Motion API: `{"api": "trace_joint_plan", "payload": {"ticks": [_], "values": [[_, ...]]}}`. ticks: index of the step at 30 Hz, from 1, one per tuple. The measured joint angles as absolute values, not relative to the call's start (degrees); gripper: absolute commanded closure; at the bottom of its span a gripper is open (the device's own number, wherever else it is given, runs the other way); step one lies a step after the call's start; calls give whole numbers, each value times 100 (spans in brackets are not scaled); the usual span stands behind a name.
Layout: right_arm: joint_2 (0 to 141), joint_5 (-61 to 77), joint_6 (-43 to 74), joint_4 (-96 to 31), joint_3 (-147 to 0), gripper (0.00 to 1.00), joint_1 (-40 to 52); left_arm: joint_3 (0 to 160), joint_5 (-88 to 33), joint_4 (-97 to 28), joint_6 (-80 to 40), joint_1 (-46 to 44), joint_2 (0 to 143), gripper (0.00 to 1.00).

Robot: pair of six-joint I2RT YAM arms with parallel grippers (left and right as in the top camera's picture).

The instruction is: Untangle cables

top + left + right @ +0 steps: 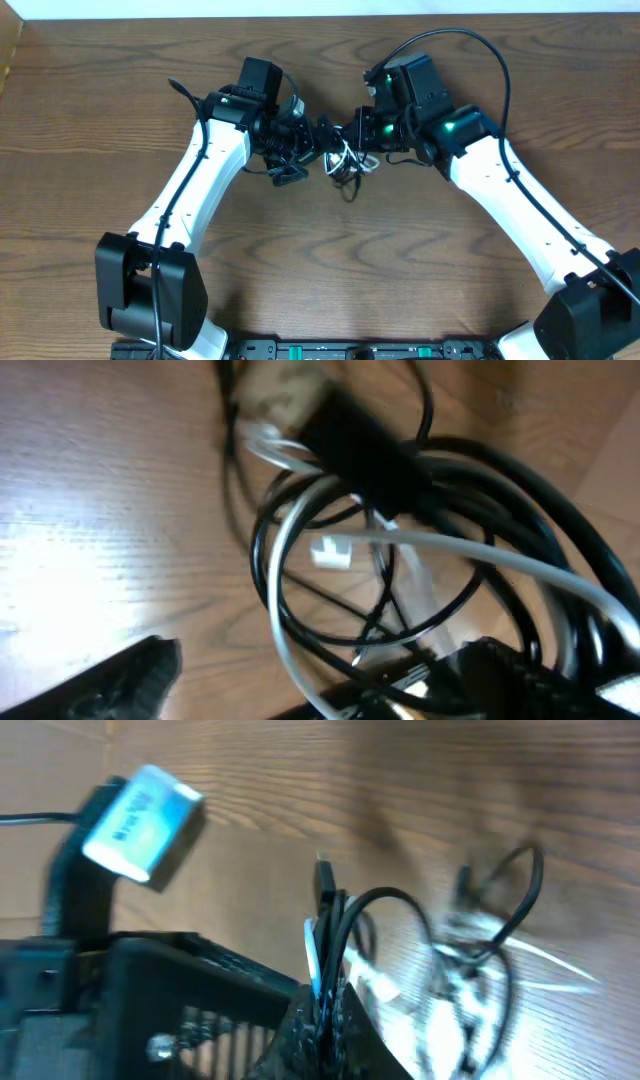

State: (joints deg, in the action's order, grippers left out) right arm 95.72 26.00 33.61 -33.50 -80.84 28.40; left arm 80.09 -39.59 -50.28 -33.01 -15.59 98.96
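The right gripper (322, 1020) is closed, pinching a small bunch of the cables (345, 160). In the right wrist view, black and white strands come straight up out of the shut fingertips, and one black strand arches away from the pinch. Beyond it more loops hang over the wood, too blurred to follow.

The left gripper (305, 692) faces it from the other side with its jaws wide apart. Its dark fingers (120, 680) sit at the bottom corners of the left wrist view, with the knot in front of and between them. They do not appear to clamp any strand.

In that view the black cords (268, 575) form several stacked loops. The white cord (450, 552) runs across them and curves down the left side of the bundle. A black plug (350, 445) with a pale metal tip lies across the top of the loops, and a small white plug (328, 550) shows inside them.

From overhead, the knot sits between the two grippers, about midway between the left and right edges of the wooden table (320, 270) and nearer its far edge than the near edge where the arm bases stand. The bundle hangs in the air above the wood, held by the right gripper.
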Motion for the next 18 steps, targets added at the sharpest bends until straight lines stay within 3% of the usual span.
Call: {"api": "trace_joint_plan", "payload": {"ticks": [6, 10, 12, 15, 17, 18], "values": [[9572, 3505, 3347, -2974, -8086, 99, 2727, 8005, -3688, -5078, -3269, -1568, 9896, 74], [9572, 4027, 3367, -2945, -8086, 99, 2539, 8003, -3387, -5081, -3297, -1568, 9896, 81], [9572, 4193, 3369, -2954, -8086, 99, 2440, 8003, -3227, -5113, -3301, -1570, 9896, 90], [9572, 4333, 3369, -2974, -8086, 99, 2279, 8003, -2921, -5240, -3323, -1577, 9896, 89], [9572, 4405, 3369, -2989, -8086, 98, 2141, 8003, -2628, -5369, -3398, -1581, 9896, 62], [9572, 4429, 3374, -3020, -8086, 97, 2056, 8003, -2484, -5448, -3461, -1581, 9896, 54]]}}
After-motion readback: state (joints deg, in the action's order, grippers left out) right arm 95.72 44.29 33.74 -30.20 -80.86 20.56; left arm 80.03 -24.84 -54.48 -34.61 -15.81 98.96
